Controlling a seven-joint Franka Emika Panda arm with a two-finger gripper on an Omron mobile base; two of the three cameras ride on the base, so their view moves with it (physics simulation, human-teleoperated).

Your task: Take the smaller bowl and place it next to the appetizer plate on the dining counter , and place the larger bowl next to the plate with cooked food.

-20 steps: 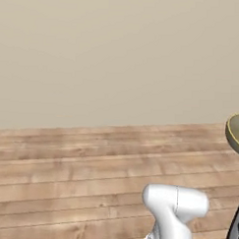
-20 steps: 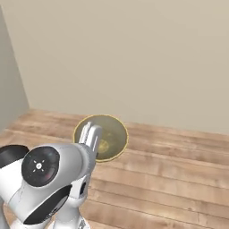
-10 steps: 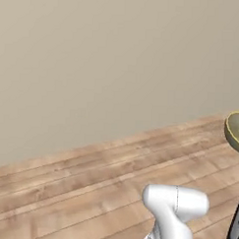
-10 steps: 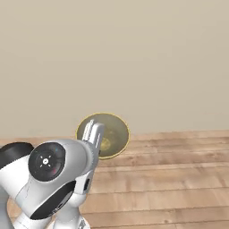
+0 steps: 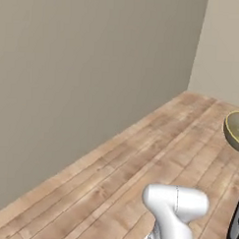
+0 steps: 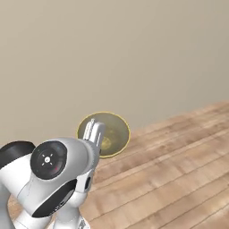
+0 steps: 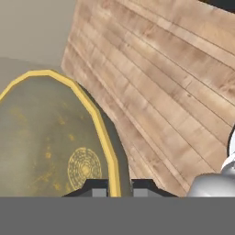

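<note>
In the left base view, a round tan-gold bowl with a lighter yellow rim (image 5: 236, 130) shows at about 3 o'clock, cut by the picture's edge, its outer wall dull and smooth. It hangs above a floor of long wooden planks (image 5: 138, 176), brown with a streaked grain, that runs from 7 o'clock up to 2 o'clock. A plain, matt beige wall (image 5: 84, 70) takes the upper left, and meets a paler wall (image 5: 225, 47) in a corner near 1 o'clock. The arm's glossy white rounded link (image 5: 176, 210) stands at 5 o'clock.

In the right base view, the same bowl sits just left of centre, at about 8 o'clock, tilted so that its hollow faces the camera: an olive-gold inside with a faint round mark at the bottom, ringed by the thin yellow rim. The gripper (image 6: 95, 130), white and ribbed, lies across the bowl's edge at its 9 o'clock side. Below it the big white joint with a dark round cap (image 6: 49, 161) fills 7 o'clock. The plank floor crosses from 3 o'clock to 5 o'clock under the flat beige wall.

In the hand view, the bowl takes the left half; a speckled inside, with a ring pattern at its bottom. Both dark fingertips (image 7: 94, 189) stand at 6 o'clock, one on each side of the yellow rim, clamped on it. Which of the two bowls this is cannot be told.
</note>
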